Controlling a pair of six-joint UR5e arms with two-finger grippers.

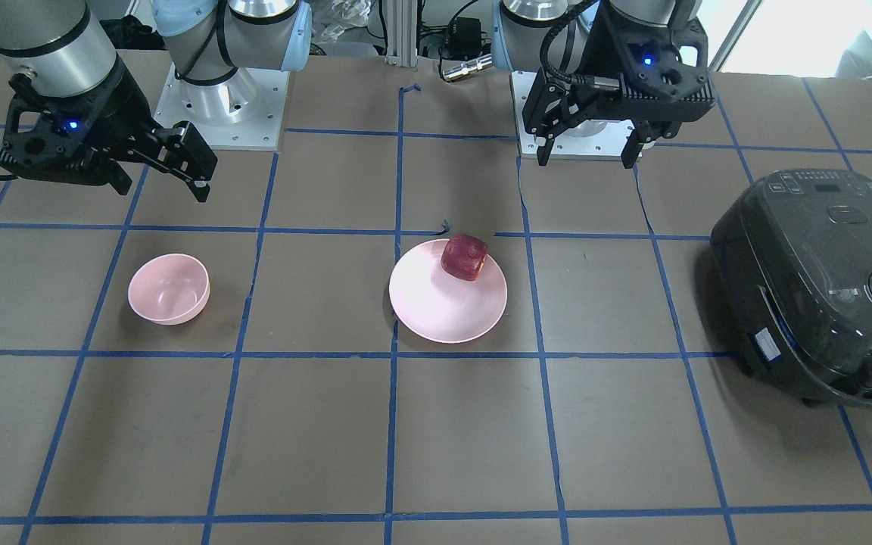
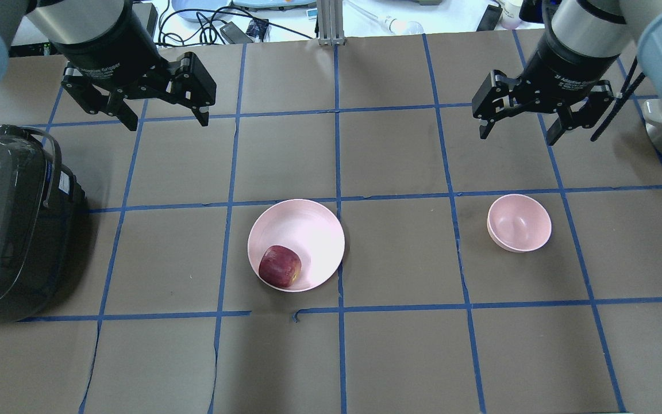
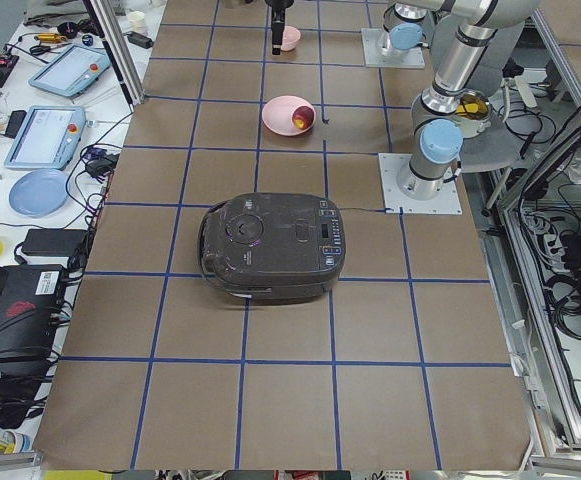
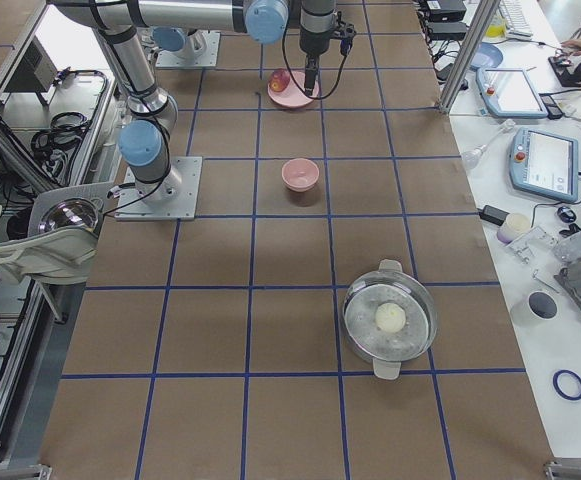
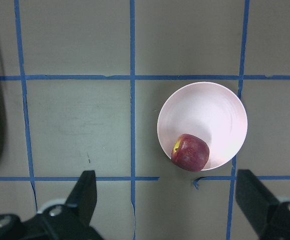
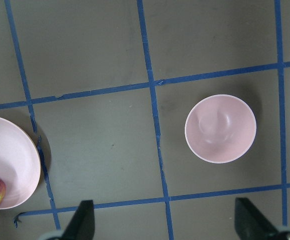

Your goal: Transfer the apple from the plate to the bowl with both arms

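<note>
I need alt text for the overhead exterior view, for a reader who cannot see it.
A dark red apple sits at the edge of a central pink plate, with an empty pink bowl to its right. The left hand and right hand hover open.

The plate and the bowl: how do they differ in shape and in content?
The plate is wide and shallow; the bowl is narrower and deeper. The plate carries the apple near its rim; the bowl is empty. Both are round, pale pink and upright.
</note>
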